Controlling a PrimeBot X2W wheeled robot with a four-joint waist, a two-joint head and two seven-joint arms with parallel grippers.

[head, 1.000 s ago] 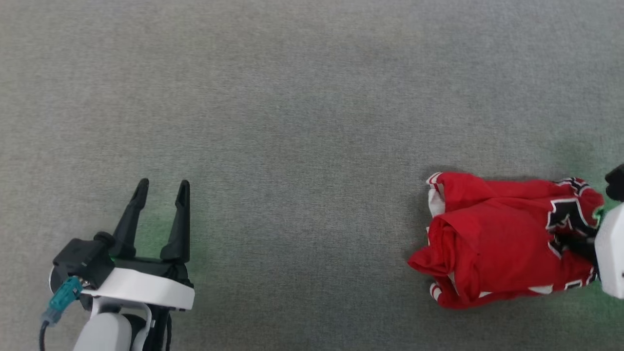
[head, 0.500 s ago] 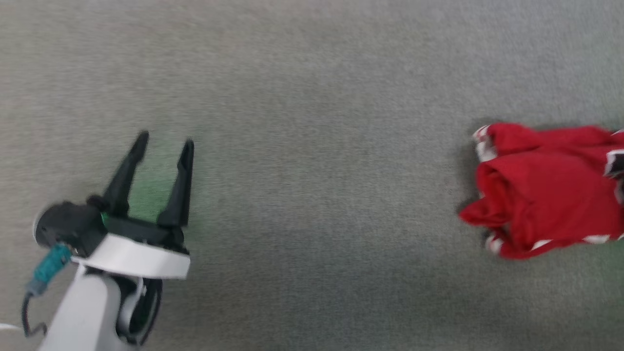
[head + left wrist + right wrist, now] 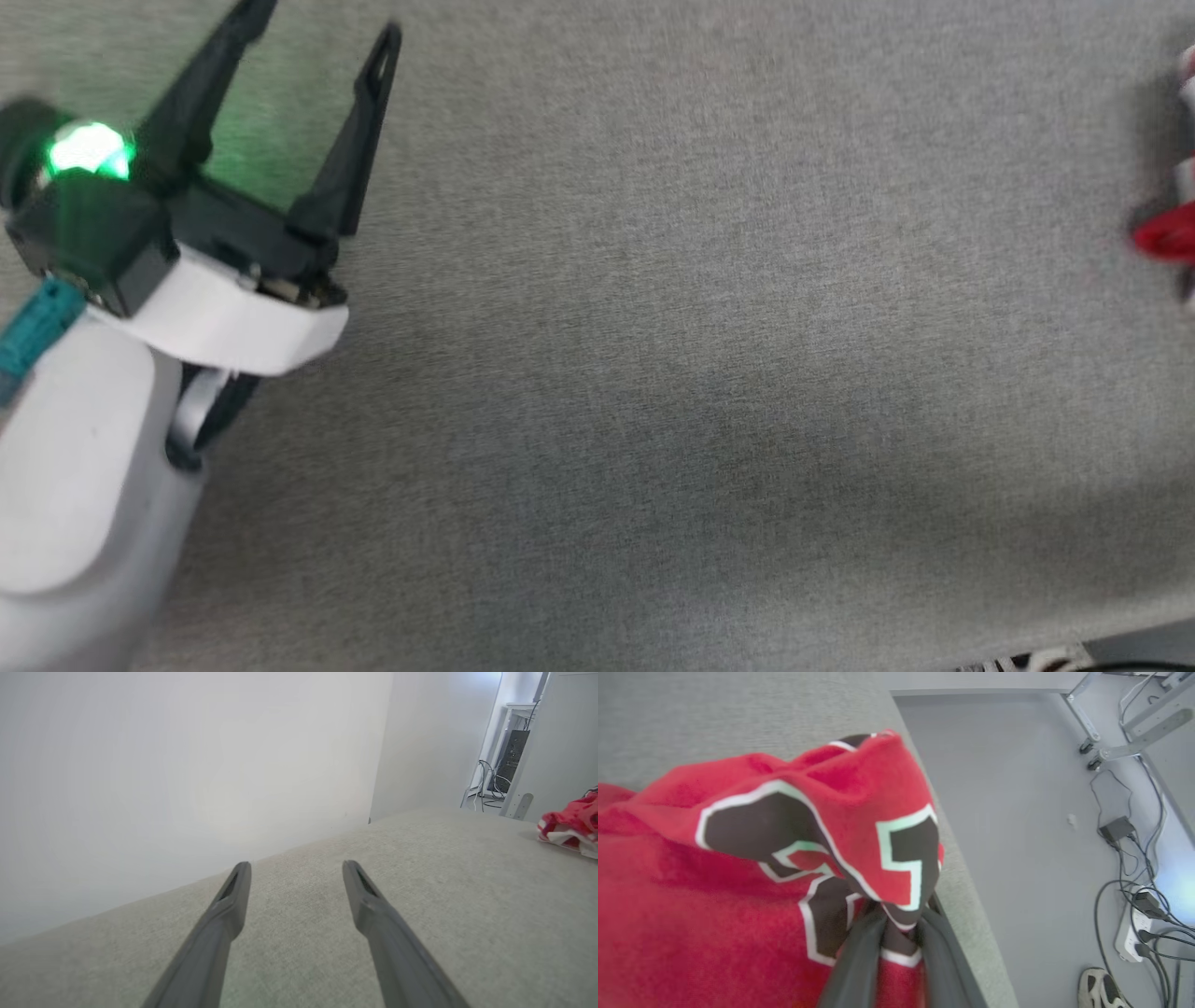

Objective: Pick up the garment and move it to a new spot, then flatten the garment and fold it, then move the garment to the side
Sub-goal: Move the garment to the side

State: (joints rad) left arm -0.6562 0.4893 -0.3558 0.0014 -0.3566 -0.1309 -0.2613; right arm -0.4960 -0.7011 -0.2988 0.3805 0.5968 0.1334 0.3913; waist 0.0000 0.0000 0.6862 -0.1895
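Most of garment [image 3: 1167,235] beyond head view's right edge; right end effector [image 3: 899,919] tips under its fabric.

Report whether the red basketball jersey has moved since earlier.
Cannot tell: the camera swung; the grey fabric tabletop around the red basketball jersey bears no fixed mark.

My right gripper [image 3: 899,919] rises from six o'clock, its two dark fingers [image 3: 857,970] pinched on a bunched fold of the garment [image 3: 691,896], their tips buried in the cloth. The red fabric spreads from the centre out to nine and seven o'clock, with black, white-outlined lettering wrinkled across the pinched fold. A grey textile surface [image 3: 738,709] shows toward eleven. Smooth floor [image 3: 1017,812] lies at three. Cables [image 3: 1125,891] and a power strip [image 3: 1132,933] sit toward four, a shoe [image 3: 1101,989] at five, and a metal frame on castors [image 3: 1143,737] at one.
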